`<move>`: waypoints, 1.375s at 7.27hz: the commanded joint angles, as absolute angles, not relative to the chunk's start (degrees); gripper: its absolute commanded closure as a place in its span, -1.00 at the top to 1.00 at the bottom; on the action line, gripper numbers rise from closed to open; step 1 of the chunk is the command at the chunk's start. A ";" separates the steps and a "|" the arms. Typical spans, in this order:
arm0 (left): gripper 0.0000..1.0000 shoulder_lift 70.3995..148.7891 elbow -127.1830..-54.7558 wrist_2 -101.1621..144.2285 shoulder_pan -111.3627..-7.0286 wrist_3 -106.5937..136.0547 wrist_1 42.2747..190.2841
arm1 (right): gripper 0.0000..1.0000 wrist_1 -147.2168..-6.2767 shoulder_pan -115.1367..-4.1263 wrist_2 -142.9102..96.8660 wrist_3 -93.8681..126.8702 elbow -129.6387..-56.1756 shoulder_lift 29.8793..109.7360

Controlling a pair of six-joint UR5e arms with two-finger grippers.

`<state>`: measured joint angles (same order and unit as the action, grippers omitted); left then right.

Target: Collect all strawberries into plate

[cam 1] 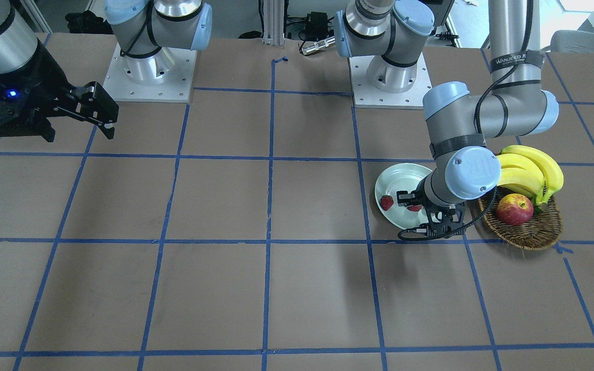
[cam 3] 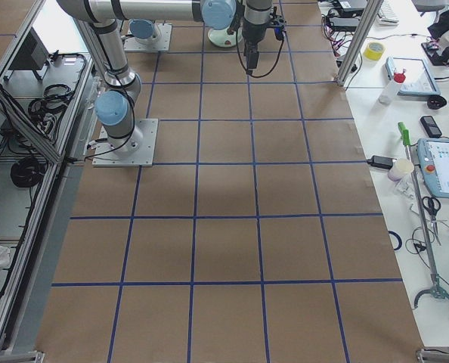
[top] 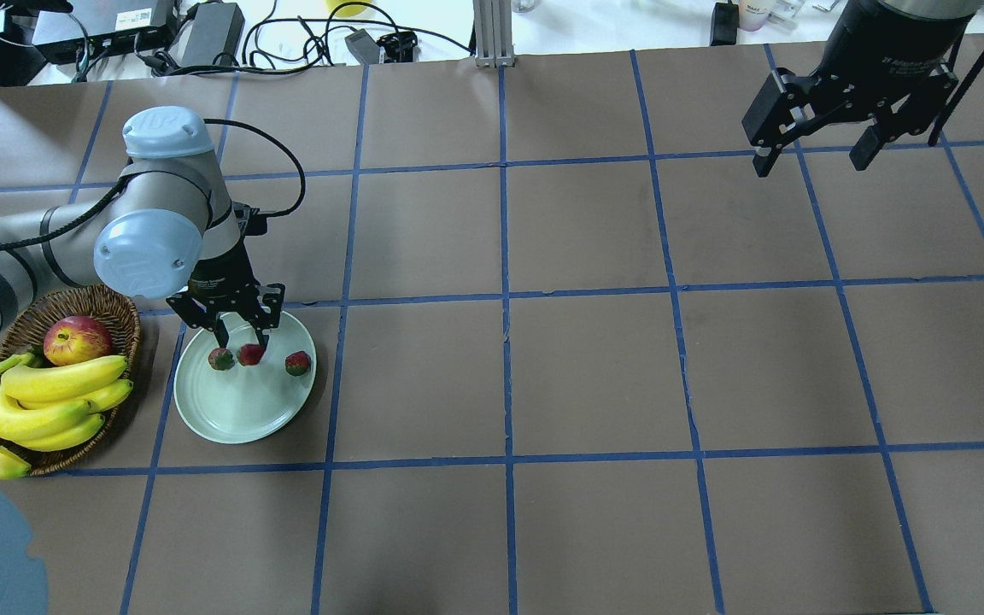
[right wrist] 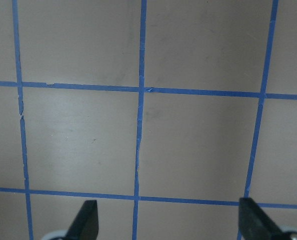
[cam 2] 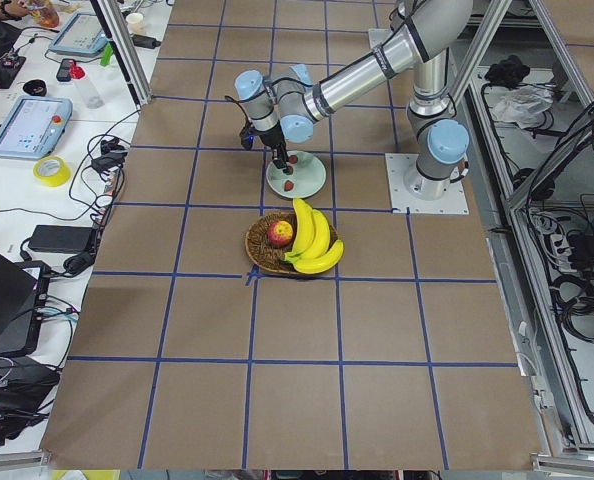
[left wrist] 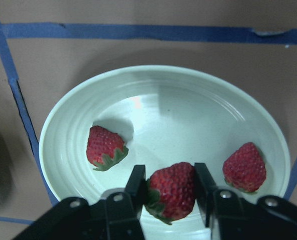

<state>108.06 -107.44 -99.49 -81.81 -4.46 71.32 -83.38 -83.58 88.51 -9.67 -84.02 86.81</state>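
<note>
The held strawberry [left wrist: 172,191] is pinched in the left gripper [left wrist: 169,172] low over the plate [left wrist: 188,115], in the half away from the robot. Its cap sits against one finger. Whether it touches the plate I cannot tell. A second strawberry [left wrist: 104,147] and a third strawberry [left wrist: 245,166] lie apart on either side, leaving room to open. The basket [top: 116,320] stands just beside the plate. The right gripper [top: 810,162] hangs spread and empty, well apart.
</note>
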 commanded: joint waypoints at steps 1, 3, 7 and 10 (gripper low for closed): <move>1.00 105.75 -105.92 -99.58 -82.61 -4.31 71.36 | 1.00 -83.32 -83.58 88.51 -9.67 -84.02 86.84; 1.00 103.02 -99.96 -99.23 -83.23 -4.22 71.89 | 1.00 -83.32 -83.58 88.51 -9.67 -84.02 86.75; 1.00 97.14 -92.21 -88.38 -91.47 2.68 77.50 | 1.00 -83.41 -83.58 88.51 -9.75 -84.11 86.75; 1.00 92.65 -91.41 -87.19 -93.51 3.17 84.63 | 1.00 -83.32 -83.58 88.51 -9.75 -84.11 86.84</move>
<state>94.27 -91.66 -87.80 -92.95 3.05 82.67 -83.33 -83.58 88.51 -9.69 -84.11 86.82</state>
